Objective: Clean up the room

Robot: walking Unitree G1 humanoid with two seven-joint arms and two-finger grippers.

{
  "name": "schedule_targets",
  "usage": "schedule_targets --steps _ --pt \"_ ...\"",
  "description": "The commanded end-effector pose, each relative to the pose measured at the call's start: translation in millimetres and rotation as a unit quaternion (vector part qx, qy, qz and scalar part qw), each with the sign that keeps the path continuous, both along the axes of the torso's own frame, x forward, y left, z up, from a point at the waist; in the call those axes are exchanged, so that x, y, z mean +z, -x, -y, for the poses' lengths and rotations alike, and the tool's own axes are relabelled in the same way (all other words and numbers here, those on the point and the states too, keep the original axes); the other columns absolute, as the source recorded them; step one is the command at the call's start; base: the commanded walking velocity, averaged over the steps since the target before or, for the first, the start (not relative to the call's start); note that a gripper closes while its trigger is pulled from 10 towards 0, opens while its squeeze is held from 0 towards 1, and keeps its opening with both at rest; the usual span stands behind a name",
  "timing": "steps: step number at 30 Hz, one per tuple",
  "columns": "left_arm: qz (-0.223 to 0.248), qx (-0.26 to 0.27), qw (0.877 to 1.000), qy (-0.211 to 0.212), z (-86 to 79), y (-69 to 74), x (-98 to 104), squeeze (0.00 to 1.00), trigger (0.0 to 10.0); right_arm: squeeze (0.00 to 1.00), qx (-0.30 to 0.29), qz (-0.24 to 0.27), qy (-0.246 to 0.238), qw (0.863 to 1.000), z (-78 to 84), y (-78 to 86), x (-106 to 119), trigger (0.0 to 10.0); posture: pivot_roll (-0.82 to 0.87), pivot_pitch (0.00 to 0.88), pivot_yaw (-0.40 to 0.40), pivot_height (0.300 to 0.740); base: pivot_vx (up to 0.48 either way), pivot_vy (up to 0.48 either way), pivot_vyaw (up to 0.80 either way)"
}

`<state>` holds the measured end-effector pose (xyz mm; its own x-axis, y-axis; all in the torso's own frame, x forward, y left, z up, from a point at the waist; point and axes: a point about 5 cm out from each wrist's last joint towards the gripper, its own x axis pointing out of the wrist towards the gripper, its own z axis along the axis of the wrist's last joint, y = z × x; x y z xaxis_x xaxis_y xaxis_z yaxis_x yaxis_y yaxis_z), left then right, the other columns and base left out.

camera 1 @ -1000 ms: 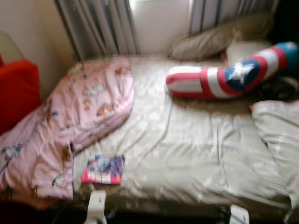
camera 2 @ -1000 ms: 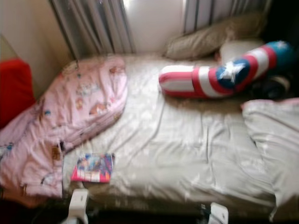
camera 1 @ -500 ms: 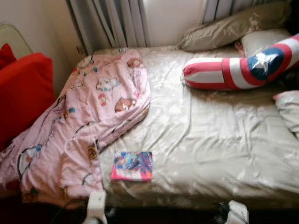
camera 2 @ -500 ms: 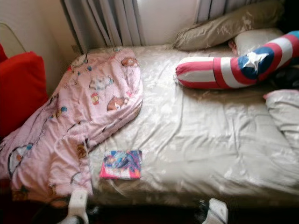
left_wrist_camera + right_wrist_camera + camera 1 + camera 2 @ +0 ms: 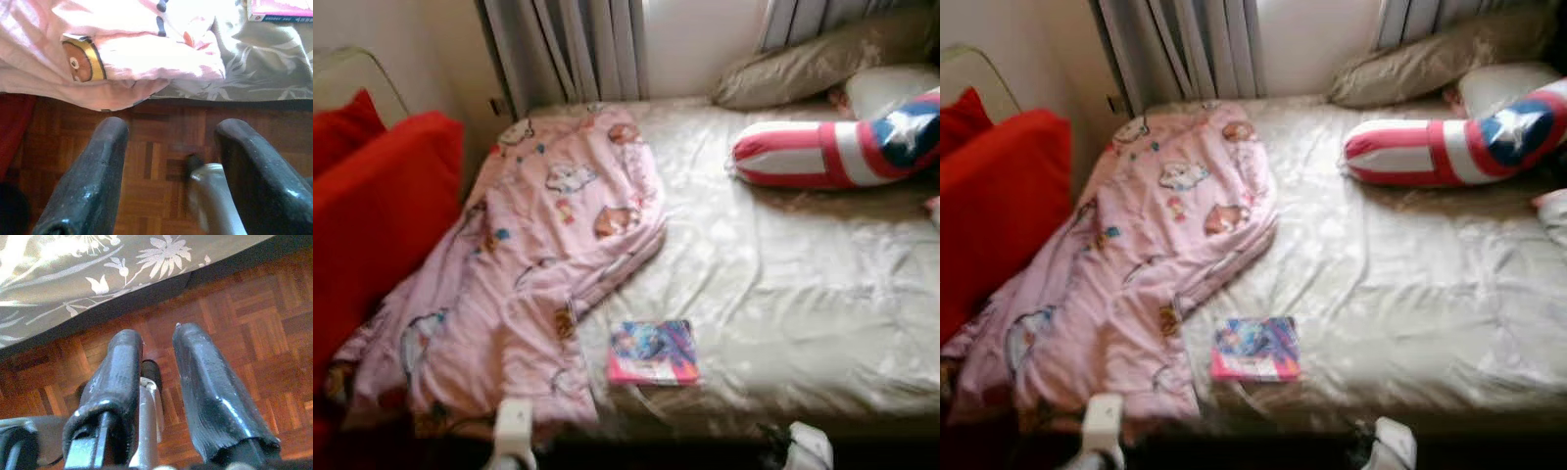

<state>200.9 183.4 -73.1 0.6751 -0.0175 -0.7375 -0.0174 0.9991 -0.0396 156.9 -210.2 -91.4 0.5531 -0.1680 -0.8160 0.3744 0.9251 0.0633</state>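
Note:
A pink cartoon-print blanket (image 5: 538,264) lies crumpled over the left part of the bed and hangs off its front edge. A colourful book (image 5: 653,352) lies flat on the beige sheet (image 5: 803,294) near the front edge, just right of the blanket. A red, white and blue bolster with a star (image 5: 832,152) rests at the back right. Both arms hang low in front of the bed. My left gripper (image 5: 171,129) is open above the parquet floor (image 5: 156,156), below the blanket's hanging edge. My right gripper (image 5: 159,333) is open with a narrow gap, over the floor by the bed's side.
A red cushioned seat (image 5: 372,215) stands close to the bed's left side. Grey curtains (image 5: 568,49) hang behind the bed. A tan pillow (image 5: 803,69) and a white pillow (image 5: 891,88) lie at the back right. Parquet floor (image 5: 254,318) runs along the bed's front.
The camera has swung to the left, so the bed's contents sit further right in the picture and more of the red seat shows. Nothing on the bed has moved.

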Motion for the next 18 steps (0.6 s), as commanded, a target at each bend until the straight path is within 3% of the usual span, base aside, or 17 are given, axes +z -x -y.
schedule_targets --steps 1,14,18 --pt "0.005 0.003 1.0 -0.011 -9.3 -2.0 2.4 0.0 10.0 0.0 0.0 0.003 -0.01 1.0 -6.9 -2.7 -0.2 10.0 0.01 0.027 0.046 0.74 0.0 0.0 0.0" --pt "0.0 0.006 1.0 -0.005 -9.6 2.5 0.1 0.0 10.0 0.0 0.023 0.008 -0.014 1.0 -8.8 -2.7 -0.1 10.0 0.01 0.014 0.042 0.74 0.0 0.0 0.0" --pt "0.001 0.007 1.0 -0.003 -9.6 2.8 0.1 0.0 10.0 0.0 0.022 0.012 -0.018 1.0 -9.5 -3.4 0.2 10.0 0.01 0.008 0.041 0.74 0.266 0.0 0.72"
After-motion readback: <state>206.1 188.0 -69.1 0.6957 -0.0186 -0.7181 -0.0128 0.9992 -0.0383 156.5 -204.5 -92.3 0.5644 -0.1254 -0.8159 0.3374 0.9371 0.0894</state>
